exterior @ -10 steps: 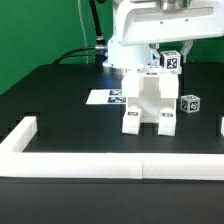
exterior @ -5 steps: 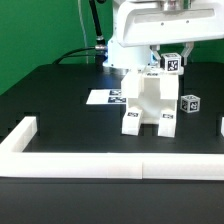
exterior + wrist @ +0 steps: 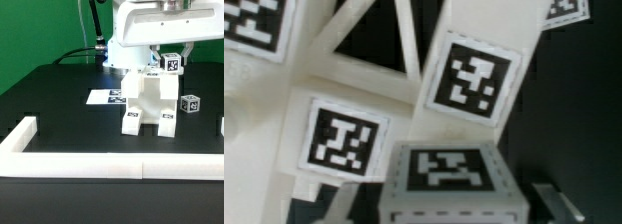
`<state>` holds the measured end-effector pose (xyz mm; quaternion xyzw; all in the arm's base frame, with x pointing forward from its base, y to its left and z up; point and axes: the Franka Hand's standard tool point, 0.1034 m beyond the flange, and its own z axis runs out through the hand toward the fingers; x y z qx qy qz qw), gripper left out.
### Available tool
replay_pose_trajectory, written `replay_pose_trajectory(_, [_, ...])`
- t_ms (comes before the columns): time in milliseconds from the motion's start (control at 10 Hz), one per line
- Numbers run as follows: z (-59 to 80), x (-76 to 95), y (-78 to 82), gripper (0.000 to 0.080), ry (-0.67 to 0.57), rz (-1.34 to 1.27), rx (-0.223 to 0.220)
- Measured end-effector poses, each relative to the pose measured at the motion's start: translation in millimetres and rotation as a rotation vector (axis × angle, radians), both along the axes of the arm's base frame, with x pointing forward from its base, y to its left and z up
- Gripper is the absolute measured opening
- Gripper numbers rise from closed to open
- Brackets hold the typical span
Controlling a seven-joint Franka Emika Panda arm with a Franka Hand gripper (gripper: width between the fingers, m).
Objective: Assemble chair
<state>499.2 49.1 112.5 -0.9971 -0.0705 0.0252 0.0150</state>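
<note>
Gripper: the two-finger gripper (image 3: 152,64) of the white arm hangs straight down with its jaws partly open. The fingers clamp a small white tagged block.
Chair: the white blocky plastic chair (image 3: 148,102), with black-and-white square tags, stands on the black table (image 3: 50,100) directly under the gripper, its top right at the fingers.
Wrist view: tagged white bars of the chair (image 3: 349,140) fill the picture, very near.
Tagged block: a small white tagged block (image 3: 172,62) is between the gripper's fingers.
Tagged cube: a small white tagged cube (image 3: 190,102) sits lower toward the exterior view's right, apart from the chair.
Marker board: the marker board (image 3: 103,97) lies flat, lower than the gripper, toward the exterior view's left.
Border wall: the long white border wall (image 3: 100,165) lies well apart from the gripper, nearest the camera.
</note>
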Motion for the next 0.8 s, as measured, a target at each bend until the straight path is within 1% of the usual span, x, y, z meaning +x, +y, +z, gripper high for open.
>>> replay_pose_trajectory(600, [0.0, 0.0, 0.1, 0.0275, 0.001, -0.036, -0.001])
replay_pose_trajectory(800, [0.0, 0.0, 0.2, 0.0275, 0.005, -0.194, -0.009])
